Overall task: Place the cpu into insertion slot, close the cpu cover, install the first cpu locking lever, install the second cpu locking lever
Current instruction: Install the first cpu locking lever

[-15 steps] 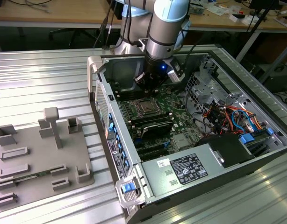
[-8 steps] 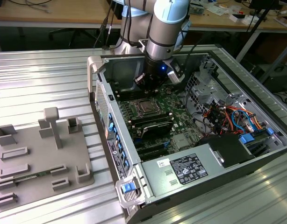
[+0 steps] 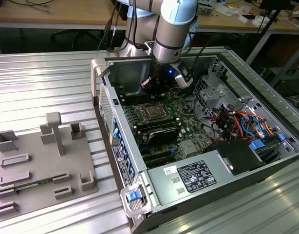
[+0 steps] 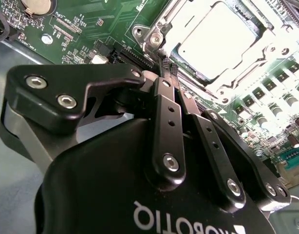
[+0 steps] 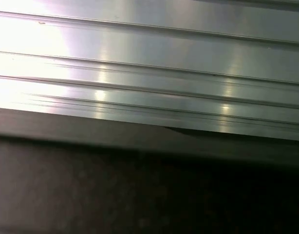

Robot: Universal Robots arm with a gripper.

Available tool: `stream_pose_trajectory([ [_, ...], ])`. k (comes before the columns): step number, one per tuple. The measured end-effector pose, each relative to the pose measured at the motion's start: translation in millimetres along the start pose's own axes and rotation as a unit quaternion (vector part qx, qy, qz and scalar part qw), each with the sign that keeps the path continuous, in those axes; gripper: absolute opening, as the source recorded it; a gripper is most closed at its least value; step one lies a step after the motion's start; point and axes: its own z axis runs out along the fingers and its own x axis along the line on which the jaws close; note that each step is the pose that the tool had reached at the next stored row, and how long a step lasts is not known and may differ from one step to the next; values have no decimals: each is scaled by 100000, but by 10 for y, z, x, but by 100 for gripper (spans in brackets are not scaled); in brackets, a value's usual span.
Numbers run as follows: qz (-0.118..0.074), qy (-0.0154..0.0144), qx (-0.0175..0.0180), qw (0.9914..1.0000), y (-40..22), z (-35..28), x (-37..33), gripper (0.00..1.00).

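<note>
Pincer, fingers together and seemingly empty, hovers at cpu cover edge.

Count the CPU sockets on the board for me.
1. In the exterior view the socket sits mid-board, right by the gripper. The arm covers part of the board, so another could be hidden.

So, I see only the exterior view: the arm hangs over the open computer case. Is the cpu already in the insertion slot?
Observer: Yes. In the second wrist view the cpu lies in place, silvery face up.
Operator: And the cpu cover?
Observer: The cpu cover lies flat around it, framing that face.
Operator: The gripper?
Observer: The gripper has its fingertips together beside the cover's corner; whether they pinch a lever, I cannot tell.
</note>
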Motion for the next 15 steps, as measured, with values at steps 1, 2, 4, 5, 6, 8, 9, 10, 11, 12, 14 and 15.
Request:
stream_pose_trajectory([
  [1, -6, 5, 0, 100000, -1, 1, -1, 11],
  [2, -9, 15, 7, 100000, -2, 1, -3, 11],
  [4, 0, 29, 10, 100000, -7, 4, -10, 11],
  [5, 0, 41, 6, 100000, -8, 8, -14, 11],
  [6, -3, 51, 11, 100000, -9, 11, -17, 11],
  [8, -5, 69, 19, 100000, -10, 21, -21, 11],
  [9, -4, 63, -39, 100000, -9, 30, -23, 11],
  [10, 1, 87, -30, 100000, -10, 35, -23, 11],
  [11, 1, 112, -22, 100000, -10, 40, -23, 11],
  [12, -33, 123, -13, 100000, -10, 40, -23, 11],
  [14, -210, 124, -3, 100000, -6, 41, -24, 11],
  [15, -344, 136, -16, 99999, -1, 40, -24, 11],
])
